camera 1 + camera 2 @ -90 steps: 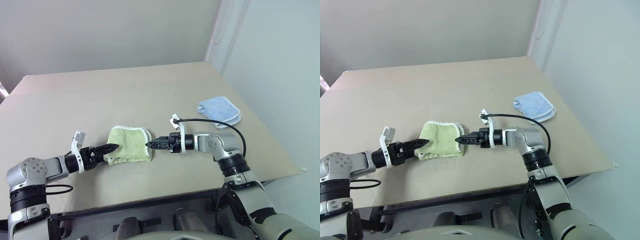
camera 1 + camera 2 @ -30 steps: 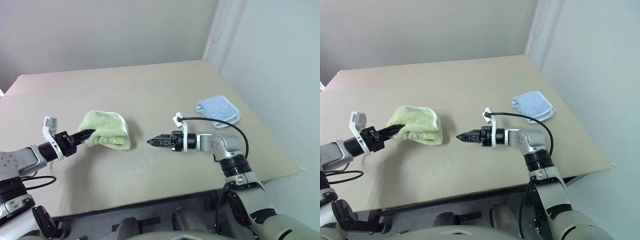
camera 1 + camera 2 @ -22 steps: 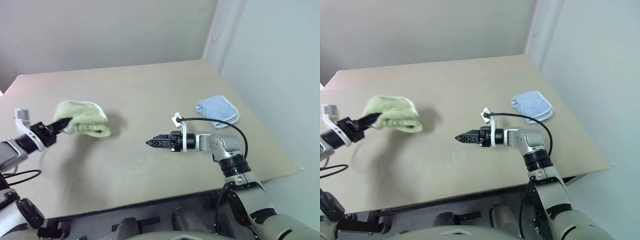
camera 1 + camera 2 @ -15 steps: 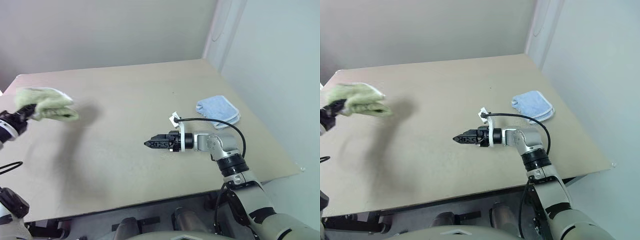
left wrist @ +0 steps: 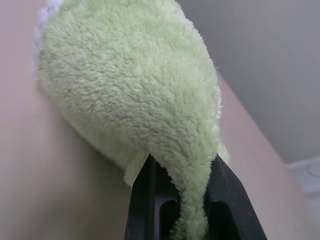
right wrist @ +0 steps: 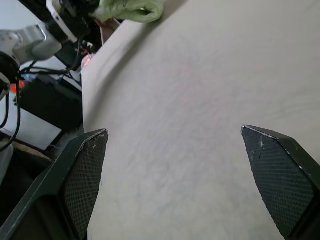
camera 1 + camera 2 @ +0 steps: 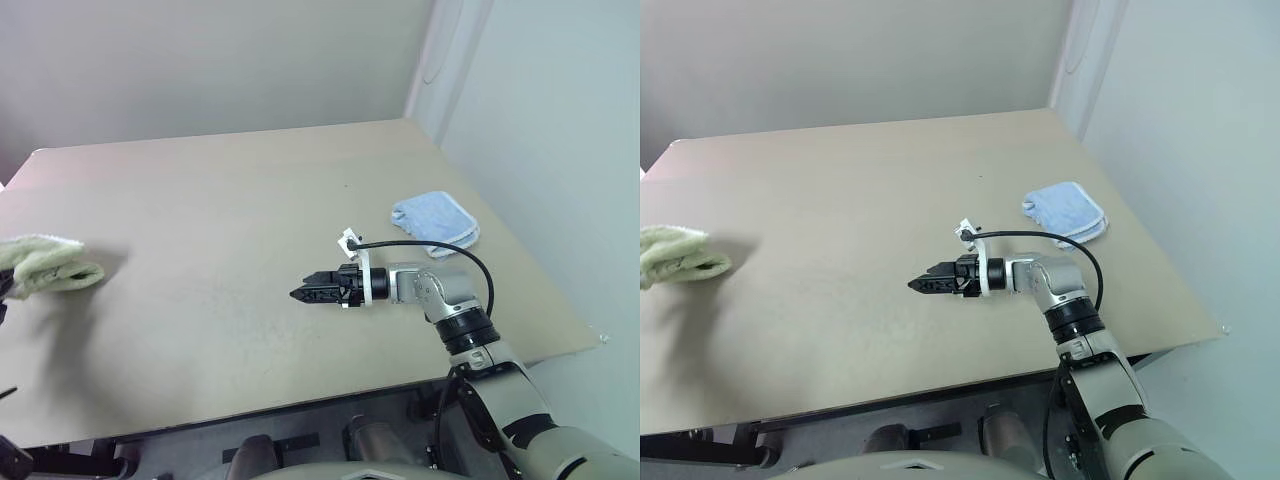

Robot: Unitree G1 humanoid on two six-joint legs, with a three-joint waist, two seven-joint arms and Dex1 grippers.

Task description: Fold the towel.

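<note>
Beige surface [image 7: 230, 200] lies bare mid-span: the left tool [image 5: 181, 200], pinching the towel [image 7: 48, 264], has carried it bunched from centre to the far left edge. Right tool [image 7: 310, 293] hovers spread wide, so I judge the towel folded and being set aside.

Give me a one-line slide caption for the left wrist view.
Left gripper shut on the bunched green towel, held above the tan table.

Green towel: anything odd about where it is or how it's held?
Yes. The green towel hangs bunched at the table's left edge, pinched in the shut left end effector, not spread flat for folding. The right end effector is open over bare table, apart from it.
</note>
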